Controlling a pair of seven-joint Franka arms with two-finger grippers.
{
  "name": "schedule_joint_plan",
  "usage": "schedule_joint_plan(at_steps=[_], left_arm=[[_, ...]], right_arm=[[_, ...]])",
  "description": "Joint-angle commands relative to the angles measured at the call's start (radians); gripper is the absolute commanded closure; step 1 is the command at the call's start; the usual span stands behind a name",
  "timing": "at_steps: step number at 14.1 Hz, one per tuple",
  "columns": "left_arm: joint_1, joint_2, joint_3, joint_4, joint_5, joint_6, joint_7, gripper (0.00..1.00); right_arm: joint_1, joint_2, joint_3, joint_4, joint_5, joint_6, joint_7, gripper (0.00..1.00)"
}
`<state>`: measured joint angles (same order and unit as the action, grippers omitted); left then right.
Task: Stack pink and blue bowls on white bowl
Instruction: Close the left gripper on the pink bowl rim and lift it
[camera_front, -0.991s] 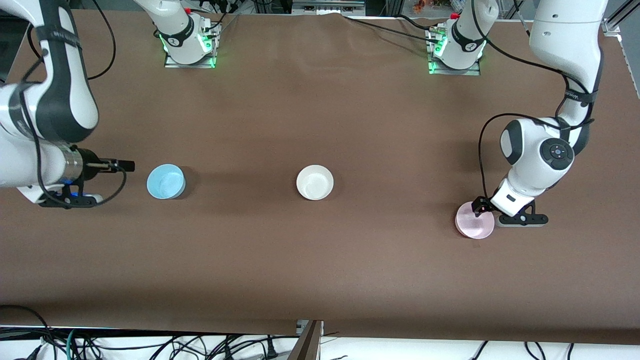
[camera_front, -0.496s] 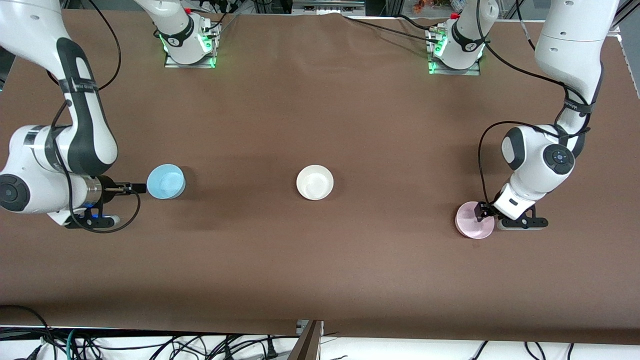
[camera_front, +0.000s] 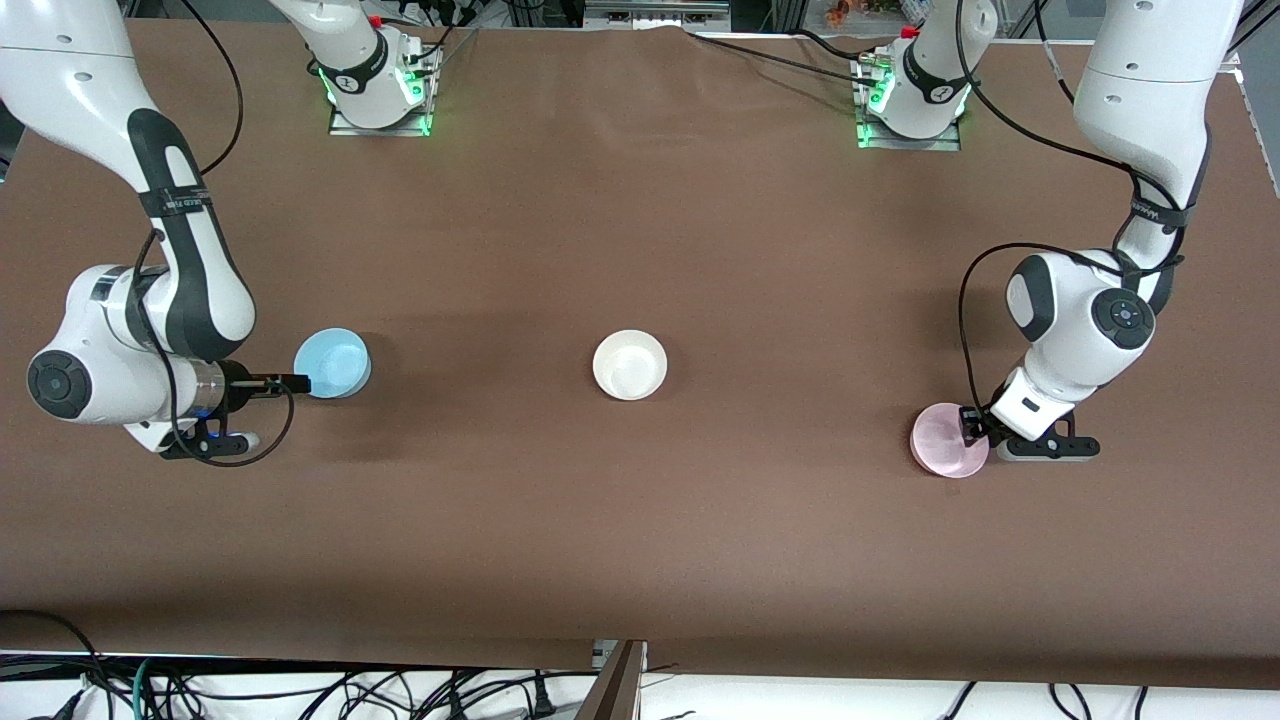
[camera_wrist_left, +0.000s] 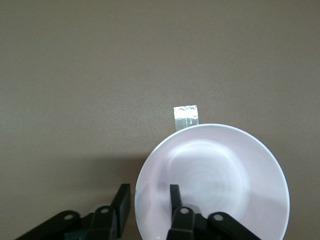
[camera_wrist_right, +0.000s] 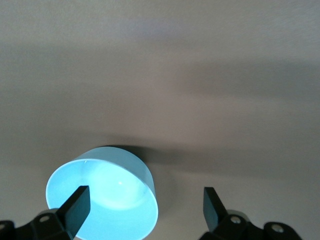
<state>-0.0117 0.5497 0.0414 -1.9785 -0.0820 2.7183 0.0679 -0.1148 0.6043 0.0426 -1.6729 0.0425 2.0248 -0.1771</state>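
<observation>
While both grippers go for bowl rims — left gripper (camera_wrist_left: 147, 205) closing at the pink bowl (camera_front: 948, 440), right gripper (camera_wrist_right: 146, 206) spread above the blue bowl (camera_front: 332, 363) — each should seat deep before pinching; the white bowl (camera_front: 629, 364) sits between them.

Glossy white arms with black joints, black cables, black jaws, green-lit bases (camera_front: 379, 95)
</observation>
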Motion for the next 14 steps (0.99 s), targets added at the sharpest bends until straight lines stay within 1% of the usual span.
schedule_joint_plan(at_steps=[1,2,5,7,8,9,10,11,12,13,14], left_arm=[[0.007,0.012,-0.008,0.018,-0.025,0.006,0.036,0.93],[0.007,0.012,-0.008,0.018,-0.025,0.006,0.036,1.00],[0.006,0.012,-0.008,0.018,-0.024,0.004,0.036,1.00],[0.007,0.004,-0.011,0.020,-0.027,0.003,0.029,1.00],[0.009,-0.008,-0.024,0.020,-0.038,-0.002,0.021,1.00],[0.013,-0.029,-0.053,0.020,-0.091,-0.005,0.021,1.00],[0.013,-0.055,-0.063,0.014,-0.128,-0.021,0.018,1.00],[0.012,-0.091,-0.077,0.007,-0.134,-0.075,0.012,1.00],[0.012,-0.124,-0.086,0.006,-0.136,-0.136,-0.014,1.00],[0.006,-0.155,-0.098,0.004,-0.136,-0.197,-0.057,1.00],[0.003,-0.177,-0.122,0.003,-0.136,-0.228,-0.106,1.00]], right_arm=[[-0.036,-0.018,0.011,-0.062,0.069,0.051,-0.087,0.00],[-0.037,-0.018,0.011,-0.074,0.070,0.060,-0.090,0.00],[-0.042,-0.018,0.011,-0.111,0.071,0.094,-0.108,0.00],[-0.042,-0.018,0.013,-0.117,0.071,0.097,-0.113,0.00],[-0.042,-0.018,0.013,-0.119,0.071,0.097,-0.113,0.01],[-0.042,-0.020,0.013,-0.119,0.071,0.095,-0.113,0.06],[-0.042,-0.020,0.013,-0.119,0.071,0.094,-0.113,0.17],[-0.040,-0.020,0.013,-0.119,0.071,0.094,-0.113,0.28],[-0.042,-0.020,0.013,-0.117,0.071,0.091,-0.113,0.34],[-0.040,-0.020,0.013,-0.117,0.071,0.089,-0.113,0.37],[-0.042,-0.020,0.013,-0.117,0.071,0.089,-0.111,0.38]])
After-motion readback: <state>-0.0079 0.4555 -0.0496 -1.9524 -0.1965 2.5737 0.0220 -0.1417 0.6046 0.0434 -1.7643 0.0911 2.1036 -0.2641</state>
